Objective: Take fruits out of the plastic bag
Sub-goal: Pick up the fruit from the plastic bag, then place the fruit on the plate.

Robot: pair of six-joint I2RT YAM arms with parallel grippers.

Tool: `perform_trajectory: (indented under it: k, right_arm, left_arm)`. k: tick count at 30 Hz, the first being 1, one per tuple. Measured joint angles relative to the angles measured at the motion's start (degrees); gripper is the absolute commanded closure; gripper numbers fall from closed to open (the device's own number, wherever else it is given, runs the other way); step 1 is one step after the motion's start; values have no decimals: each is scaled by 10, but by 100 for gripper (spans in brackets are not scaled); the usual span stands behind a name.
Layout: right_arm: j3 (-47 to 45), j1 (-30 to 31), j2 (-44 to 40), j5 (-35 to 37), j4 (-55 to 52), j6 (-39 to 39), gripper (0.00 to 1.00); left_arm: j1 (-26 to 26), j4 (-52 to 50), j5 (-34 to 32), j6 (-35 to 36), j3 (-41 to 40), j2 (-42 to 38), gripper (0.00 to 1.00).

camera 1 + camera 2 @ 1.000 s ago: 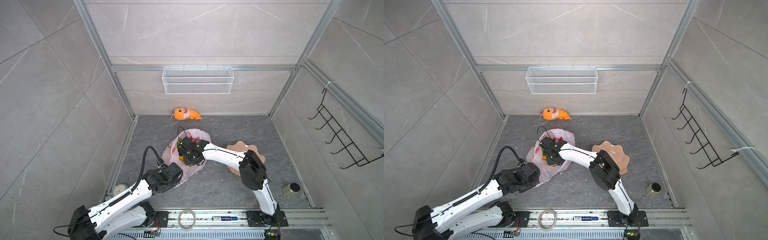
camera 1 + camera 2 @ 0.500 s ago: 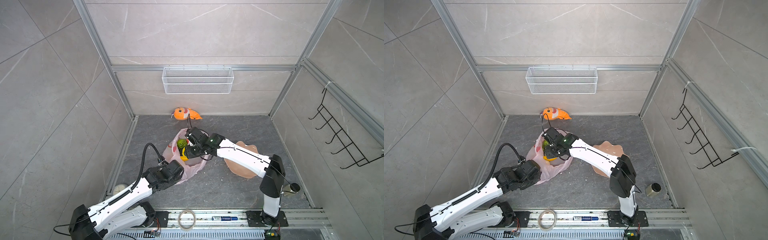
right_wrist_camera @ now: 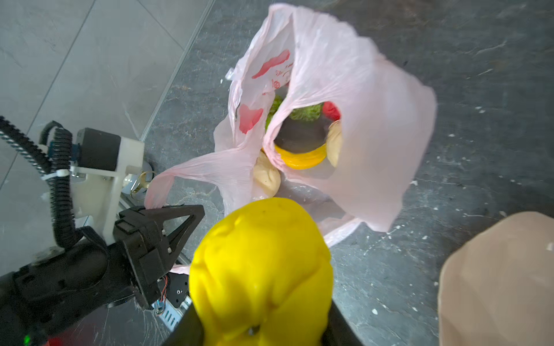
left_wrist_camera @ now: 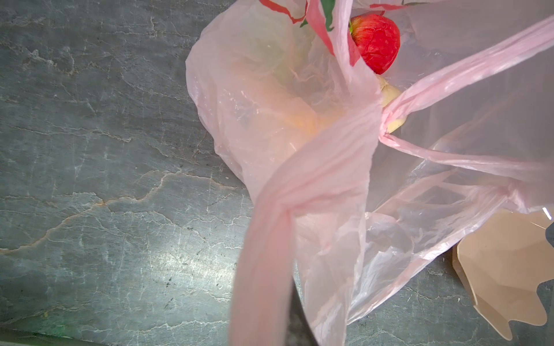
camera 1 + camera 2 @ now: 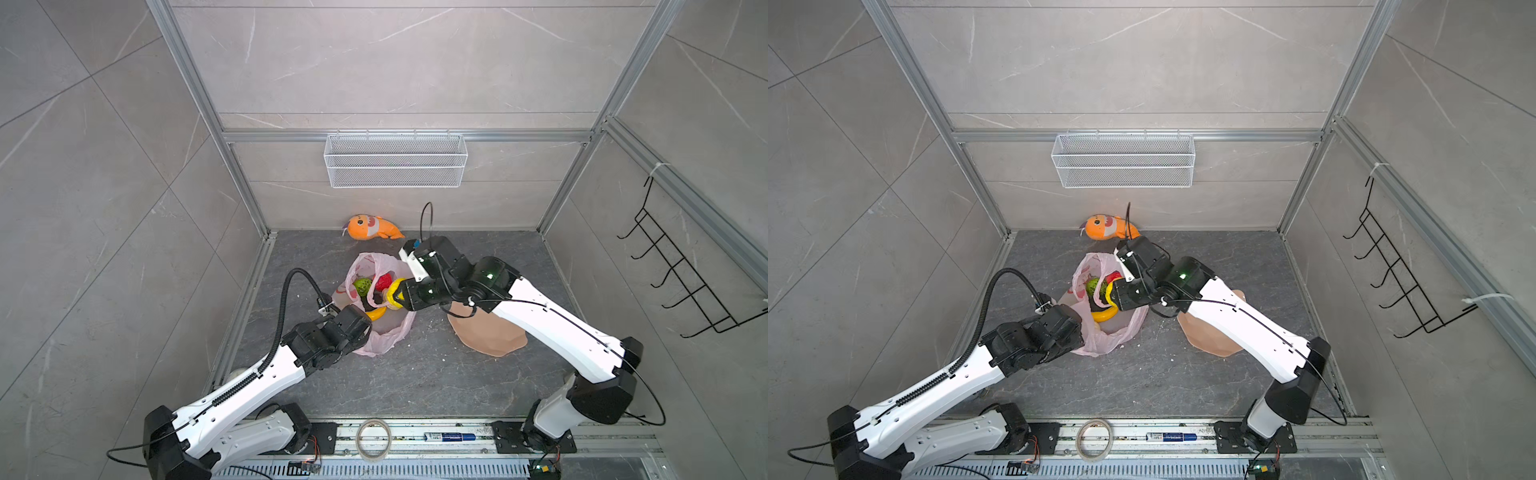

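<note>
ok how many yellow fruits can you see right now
2. One yellow lumpy fruit is held in the right gripper, by the rim of the plastic bag; the banana lies inside the bag. Others may be hidden under the plastic.

Both arms reach inward — left end effector (image 5: pixel 364 326) pinched on the plastic bag (image 5: pixel 390 333), right end effector (image 5: pixel 397 299) gripping a yellow fruit (image 3: pixel 260 269).

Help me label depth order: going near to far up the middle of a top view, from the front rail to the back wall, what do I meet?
tape roll → plastic bag → orange plush shark → wire basket on the back wall
</note>
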Motion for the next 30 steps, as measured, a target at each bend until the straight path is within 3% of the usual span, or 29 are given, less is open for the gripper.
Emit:
perform_trajectory:
  k: [6, 12, 30]
  right_arm:
    - [-25, -69, -59, 28, -17, -14, 71]
    - [-56, -118, -67, 51, -30, -32, 71]
    - [-324, -306, -73, 30, 64, -40, 72]
  left_arm:
    - [0, 7, -2, 11, 2, 20, 100]
    - [0, 13, -2, 14, 2, 26, 100]
    - [1, 22, -4, 25, 3, 33, 100]
